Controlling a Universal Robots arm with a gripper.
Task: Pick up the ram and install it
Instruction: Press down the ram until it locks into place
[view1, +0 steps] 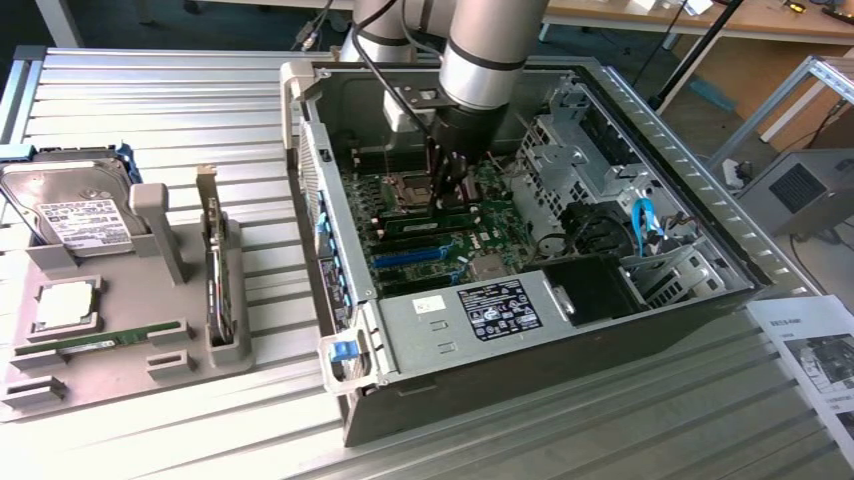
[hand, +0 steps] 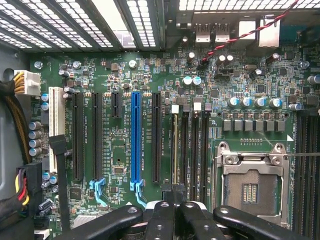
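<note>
1. The ram stands on edge inside the case. In the wrist view it shows as a thin pale strip lying along the first of the memory slots, between the black expansion slot and the CPU socket.
2. The gripper has its fingers drawn together on nothing, at the near end of the ram. In the exterior view the gripper reaches straight down from the arm to the board.
3. The CPU socket is bare, with its metal frame closed around it. A blue slot and a white slot lie parallel to the ram.
4. Inside the case, a power supply with a label sits at the near end and a drive cage at the exterior view's right.
5. The case lies open on a ribbed metal table.
6. On the exterior view's left a grey tray holds a hard drive, an upright card, a chip and a second green stick. A pair of holders nearer the camera is vacant.
7. A printed sheet lies on the table at the exterior view's right. Wooden benches stand beyond.
</note>
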